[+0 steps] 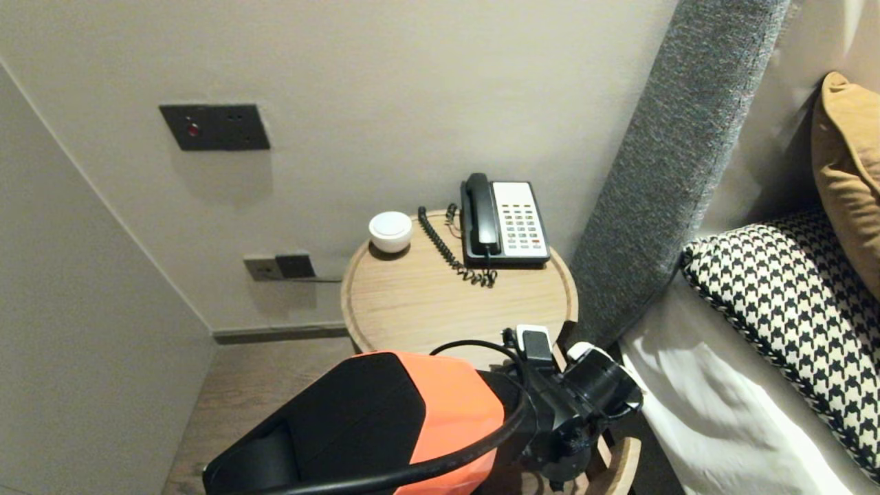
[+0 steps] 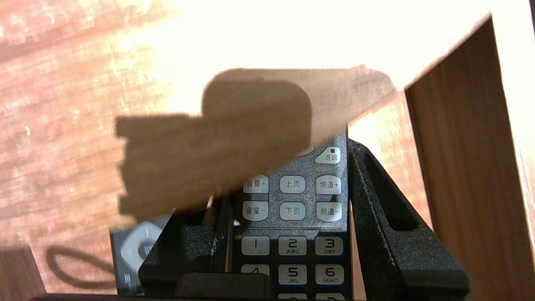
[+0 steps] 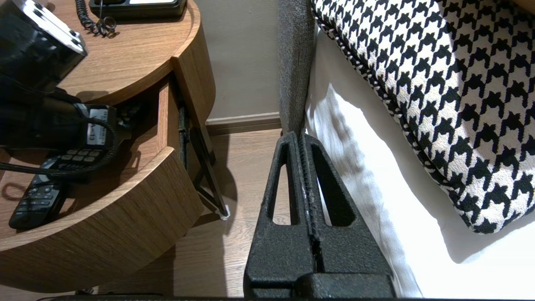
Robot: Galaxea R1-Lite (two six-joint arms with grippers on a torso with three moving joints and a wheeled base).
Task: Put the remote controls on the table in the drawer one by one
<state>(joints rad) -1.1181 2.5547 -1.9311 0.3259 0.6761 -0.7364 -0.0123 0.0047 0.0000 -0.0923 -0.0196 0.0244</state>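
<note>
Left gripper: jaws clamped on the sides of a black remote control, number keys facing the wrist camera, one finger pressed against its edge. Remote sits low inside the pulled-out drawer of the round bedside table. Its far end is hidden behind a wooden edge. The orange-and-black left arm reaches down over the table's near rim.

On the tabletop, well apart from the gripper: a telephone with coiled cord, and a small white dish beside it near the wall.

Right gripper: fingers pressed together, holding nothing, parked above the floor between table and bed sheet. A houndstooth pillow lies on the bed.
</note>
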